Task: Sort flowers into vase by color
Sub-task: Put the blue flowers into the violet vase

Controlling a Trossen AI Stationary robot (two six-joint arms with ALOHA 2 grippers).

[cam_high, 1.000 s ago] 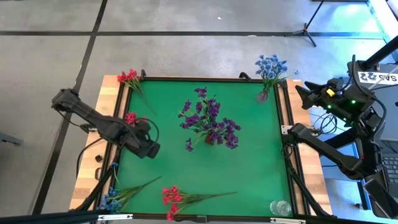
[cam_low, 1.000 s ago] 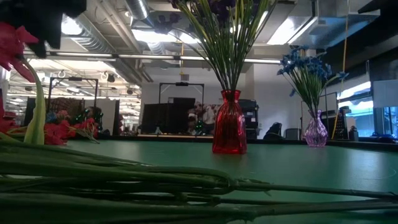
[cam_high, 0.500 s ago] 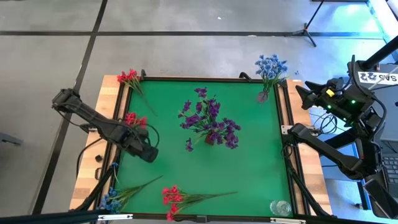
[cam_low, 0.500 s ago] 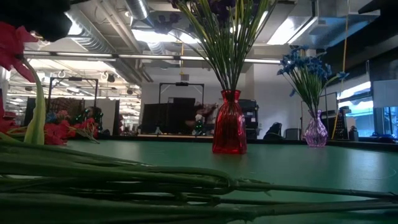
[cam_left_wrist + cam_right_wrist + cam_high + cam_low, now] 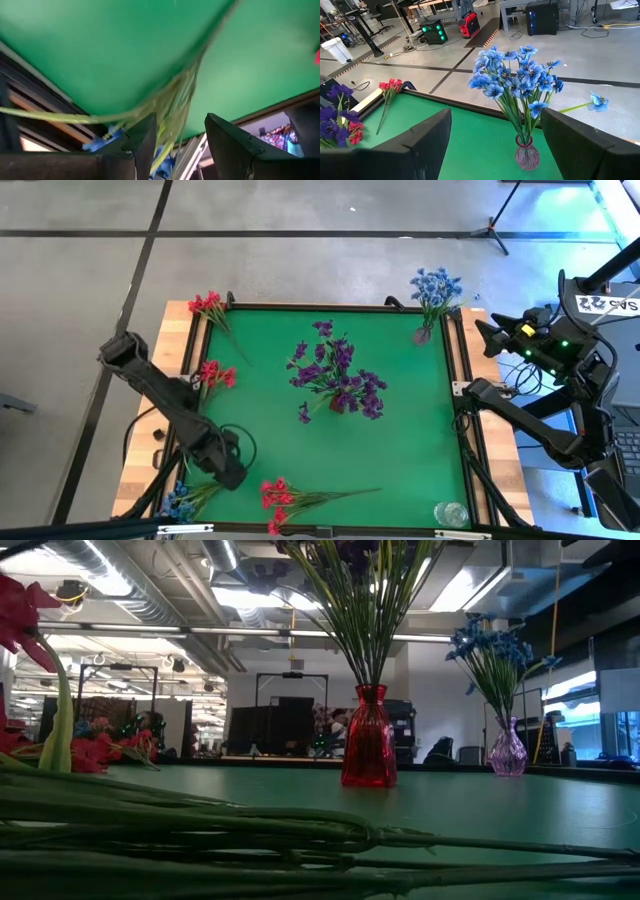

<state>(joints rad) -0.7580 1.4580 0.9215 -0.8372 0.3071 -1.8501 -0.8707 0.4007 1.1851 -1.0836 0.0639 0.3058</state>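
A blue sprig (image 5: 182, 500) lies flat at the table's near left corner, its stems pointing toward the middle. My left gripper (image 5: 232, 476) is open just above those stems (image 5: 172, 107), with its blue blossoms (image 5: 107, 137) beyond. A red sprig (image 5: 285, 498) lies along the near edge, another (image 5: 214, 372) lies at the left edge, and a third (image 5: 208, 305) lies at the far left corner. Purple flowers (image 5: 335, 375) stand in a red vase (image 5: 368, 740). Blue flowers (image 5: 435, 288) stand in a pale purple vase (image 5: 526, 152). My right gripper (image 5: 495, 145) is open and waits off the table's far right corner.
A clear glass vase (image 5: 450, 513) stands at the near right corner. The green mat (image 5: 400, 450) is bordered by a black frame (image 5: 176, 330). Long green stems (image 5: 300, 840) lie across the foreground of the low view.
My left gripper has gone toward the table's near edge, from beside the left-edge red sprig to over the blue sprig's stems at the near left corner. It has left the top of the low view. The flowers have stayed where they were.
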